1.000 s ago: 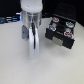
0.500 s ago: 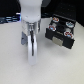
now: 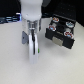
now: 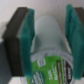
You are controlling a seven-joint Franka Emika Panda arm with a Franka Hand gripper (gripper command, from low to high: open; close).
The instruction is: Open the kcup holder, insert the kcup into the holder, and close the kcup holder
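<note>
Because the pod must go into a slot, the gripper (image 3: 32, 46) holds it low above the white table (image 3: 12, 65), at the exterior view's left, well apart from the black holder (image 3: 61, 34) at the right. In the wrist view the two dark pads (image 4: 19, 36) press on both sides of the kcup (image 4: 48, 50), so the fingers are closed on it, approx. at the cup's wide lid rim, w/ gaps beside the narrower body. The kcup is pale, translucent white, w/ a round green lid w/ small print, too blurred to read. The holder's tray is pulled out already; some pods w/ reddish and white tops sit in its slots. I judge insertion is next.
</note>
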